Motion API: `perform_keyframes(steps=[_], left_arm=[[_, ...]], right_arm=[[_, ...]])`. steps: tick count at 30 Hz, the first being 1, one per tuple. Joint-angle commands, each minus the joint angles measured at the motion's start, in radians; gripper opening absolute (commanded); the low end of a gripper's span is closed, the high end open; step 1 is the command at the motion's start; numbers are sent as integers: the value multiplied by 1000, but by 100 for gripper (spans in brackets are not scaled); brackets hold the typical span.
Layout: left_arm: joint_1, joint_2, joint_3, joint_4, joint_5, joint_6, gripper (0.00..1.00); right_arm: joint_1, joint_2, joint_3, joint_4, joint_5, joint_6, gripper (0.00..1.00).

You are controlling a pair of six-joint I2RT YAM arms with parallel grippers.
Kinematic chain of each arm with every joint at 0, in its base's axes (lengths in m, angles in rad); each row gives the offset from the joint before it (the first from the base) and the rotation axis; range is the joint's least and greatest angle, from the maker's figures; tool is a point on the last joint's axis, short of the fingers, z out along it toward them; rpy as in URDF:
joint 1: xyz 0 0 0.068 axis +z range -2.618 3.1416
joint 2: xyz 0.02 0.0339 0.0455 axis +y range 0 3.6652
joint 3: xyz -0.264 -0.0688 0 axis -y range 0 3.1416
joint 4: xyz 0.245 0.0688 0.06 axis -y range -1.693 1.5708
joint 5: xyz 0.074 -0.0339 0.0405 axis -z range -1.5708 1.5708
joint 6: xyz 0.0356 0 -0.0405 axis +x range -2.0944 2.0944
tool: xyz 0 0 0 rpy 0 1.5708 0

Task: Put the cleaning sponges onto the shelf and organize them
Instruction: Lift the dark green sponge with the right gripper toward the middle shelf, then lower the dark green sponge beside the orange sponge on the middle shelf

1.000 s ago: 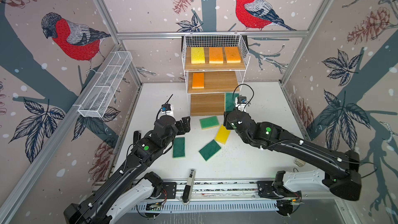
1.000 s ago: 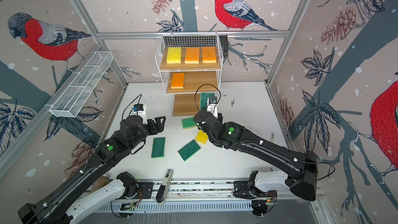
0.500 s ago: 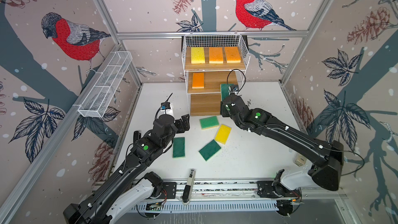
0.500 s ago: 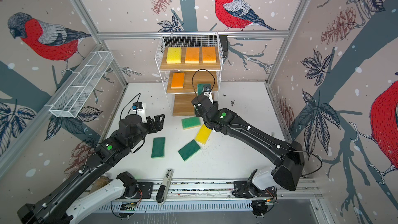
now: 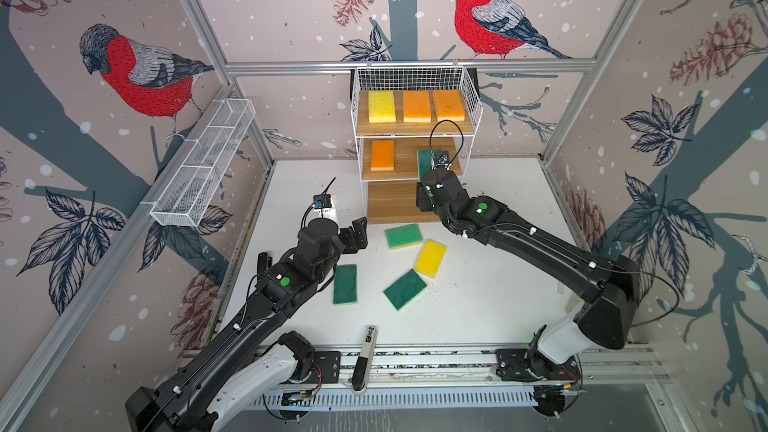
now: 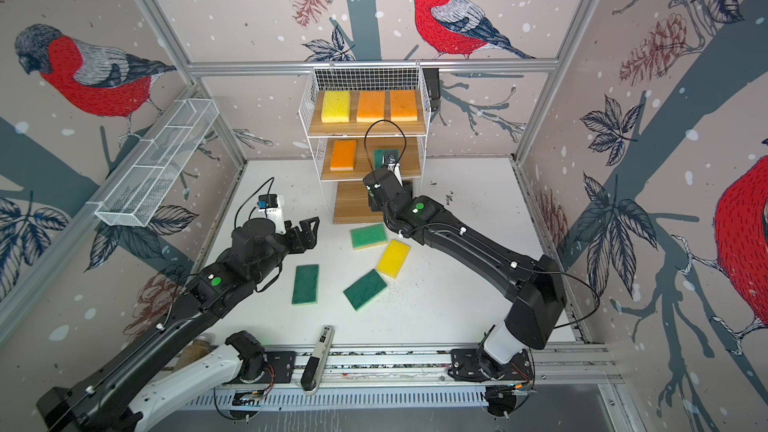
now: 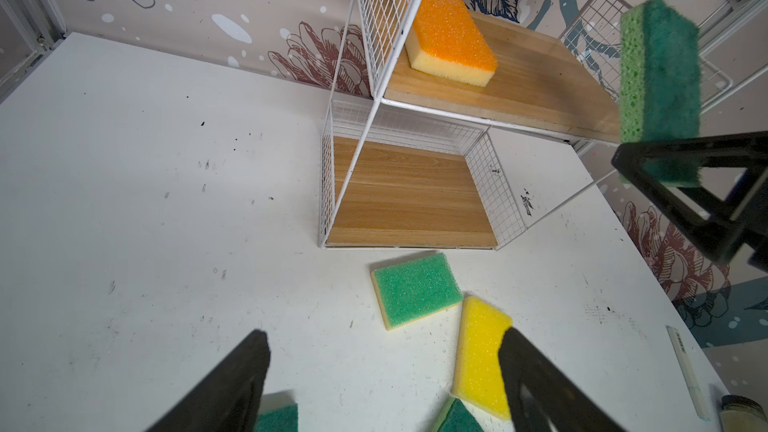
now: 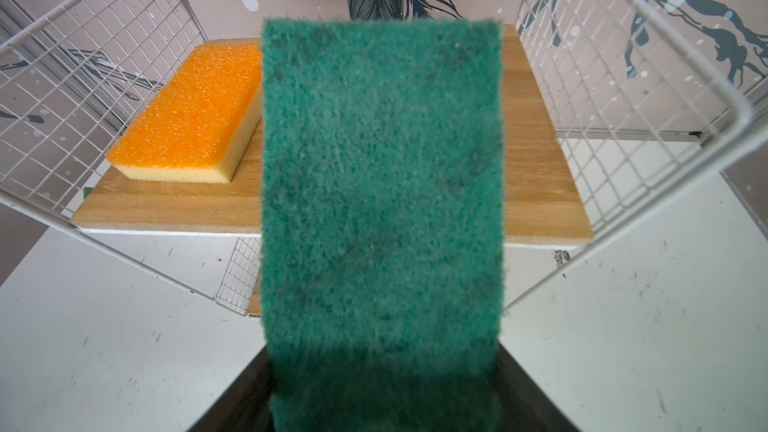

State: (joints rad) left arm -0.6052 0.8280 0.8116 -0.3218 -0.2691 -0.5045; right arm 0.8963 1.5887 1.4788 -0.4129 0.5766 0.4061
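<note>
Desk [image 5: 478,305] survey, nearest first. Left claw [image 5: 360,234] hangs above the desk short of the shelf [image 5: 471,93], jaws apart and empty. Beside that arm, a dark green sponge [image 5: 345,284] lies flat, scouring face up. A second dark green sponge [image 5: 405,289] lies askew, one corner at the near edge of a yellow sponge [image 5: 431,258]. A lighter green sponge [image 5: 403,236] sits just beside that one, close to the shelf's bare bottom board.

Right claw [image 8: 382,401] is clamped on one short end of a third dark green sponge [image 8: 382,184]. It holds the sponge on end at the open front of the middle tier, right of the orange sponge [image 5: 382,155] lying there. Whether the sponge is over the board cannot be told.

Top tier carries a pale yellow sponge [image 5: 381,106], a central orange sponge [image 5: 417,106] and an end orange sponge [image 5: 448,105], side by side.

Assessment: the stock appears light, soft and springy, not fragile. The rough scouring face should resist slipping, and the foam will likely give under pressure. Pieces lying flat are best pinched across the narrow width at mid-length. A piece released on end is likely to topple, so it should be laid flat first.
</note>
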Motion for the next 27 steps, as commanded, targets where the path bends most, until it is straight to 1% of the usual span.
perform_keyframes(steps=[1, 9, 16, 27], left_arm=[[2, -4, 0, 47, -6, 17, 87], [0, -15, -5, 49, -16, 28, 87], [2, -27, -10, 57, -21, 38, 87], [1, -35, -17, 67, -25, 46, 87]], right_arm=[[1, 29, 35, 50, -5, -32, 69], [-3, 114, 126, 80, 0, -73, 69], [-11, 189, 218, 68, 0, -89, 70], [-28, 233, 247, 82, 12, -75, 71]])
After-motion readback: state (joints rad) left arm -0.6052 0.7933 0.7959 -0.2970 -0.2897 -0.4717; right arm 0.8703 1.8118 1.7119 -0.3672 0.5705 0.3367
